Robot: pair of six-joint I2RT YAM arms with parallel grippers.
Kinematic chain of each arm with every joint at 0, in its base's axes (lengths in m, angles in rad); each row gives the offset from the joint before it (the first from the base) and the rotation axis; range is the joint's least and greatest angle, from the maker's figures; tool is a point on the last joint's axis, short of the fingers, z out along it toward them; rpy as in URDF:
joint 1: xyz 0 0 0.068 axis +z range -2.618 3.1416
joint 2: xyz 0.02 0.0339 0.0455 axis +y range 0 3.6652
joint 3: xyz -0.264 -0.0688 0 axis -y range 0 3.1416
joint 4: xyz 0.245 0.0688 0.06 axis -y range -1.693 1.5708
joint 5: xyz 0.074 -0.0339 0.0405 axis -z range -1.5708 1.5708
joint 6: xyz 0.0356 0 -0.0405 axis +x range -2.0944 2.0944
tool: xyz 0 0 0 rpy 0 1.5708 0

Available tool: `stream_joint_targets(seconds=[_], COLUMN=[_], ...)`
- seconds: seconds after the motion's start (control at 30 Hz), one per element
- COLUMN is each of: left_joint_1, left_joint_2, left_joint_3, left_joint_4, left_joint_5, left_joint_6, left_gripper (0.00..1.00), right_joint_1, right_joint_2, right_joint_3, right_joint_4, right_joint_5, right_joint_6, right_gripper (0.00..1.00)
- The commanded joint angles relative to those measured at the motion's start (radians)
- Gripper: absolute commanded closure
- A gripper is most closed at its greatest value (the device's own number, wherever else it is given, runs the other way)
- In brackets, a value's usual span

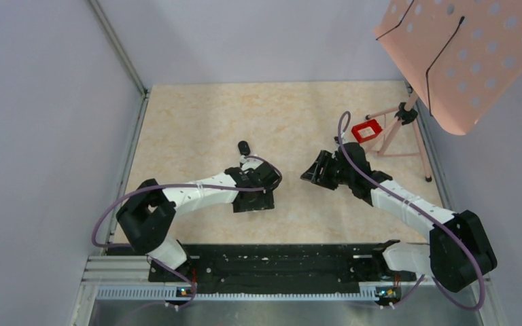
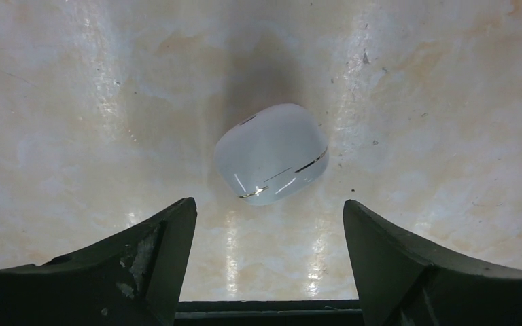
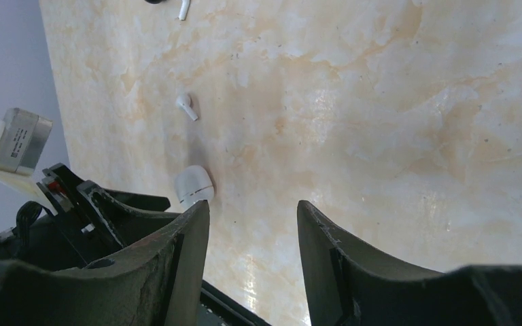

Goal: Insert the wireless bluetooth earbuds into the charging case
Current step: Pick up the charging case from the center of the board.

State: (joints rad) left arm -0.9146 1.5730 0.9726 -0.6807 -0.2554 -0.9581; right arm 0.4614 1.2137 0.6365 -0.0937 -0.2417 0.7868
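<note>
Glossy charging case [image 2: 270, 153] looks light, slippery, best pinched across its sides; left gripper [image 2: 268, 205] and right gripper [image 3: 253, 205] stand spread, empty

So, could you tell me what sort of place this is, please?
Probably a robotics lab test cell: two arms bolted to a metal rail, a marble-look table boxed in by plain walls, and a small tripod at the edge.

- We see the left arm [image 1: 197, 193] bent across a marbled beige table [image 1: 197, 115].
- A small black object [image 1: 243, 147] lies just beyond its head.
- The right arm [image 1: 408, 207] reaches inward from the right.
- A red frame [image 1: 367, 130] sits beside a pink stand [image 1: 395, 132], below a pink perforated panel [image 1: 462, 54].
</note>
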Motion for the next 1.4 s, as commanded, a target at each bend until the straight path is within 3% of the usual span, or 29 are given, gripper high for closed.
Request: stream_joint_targets(seconds=[0.0,0.23,0.53,0.83,1.13,1.27,1.37], left_joint_1=[0.010,0.007,-0.005,-0.029,-0.029,-0.034,-0.049], left_joint_2=[0.004,0.081,0.037,0.135,0.187,0.188,0.182], left_joint_3=[0.030,0.153,0.127,0.145,0.171,0.193,0.208], left_joint_4=[0.035,-0.077,-0.028,0.006,-0.011,-0.041,-0.061], left_joint_5=[-0.011,-0.145,-0.067,-0.058,-0.100,-0.126,-0.154], left_joint_6=[-0.158,0.205,0.450,0.538,0.562,0.557,0.550], left_gripper=[0.16,0.18,0.30,0.26,0.38,0.28,0.26], right_joint_1=[-0.010,-0.010,-0.010,-0.010,-0.010,-0.010,-0.010], right_joint_2=[-0.008,-0.018,-0.010,-0.002,-0.010,-0.009,-0.007], right_joint_3=[0.038,0.031,0.026,0.034,0.032,0.032,0.033], right_joint_4=[0.039,0.034,0.047,0.049,0.042,0.045,0.046], right_joint_5=[-0.013,-0.007,-0.008,-0.012,-0.008,-0.009,-0.010], right_joint_6=[-0.014,-0.015,-0.008,-0.009,-0.009,-0.006,-0.007], right_gripper=[0.50,0.50,0.50,0.50,0.50,0.50,0.50])
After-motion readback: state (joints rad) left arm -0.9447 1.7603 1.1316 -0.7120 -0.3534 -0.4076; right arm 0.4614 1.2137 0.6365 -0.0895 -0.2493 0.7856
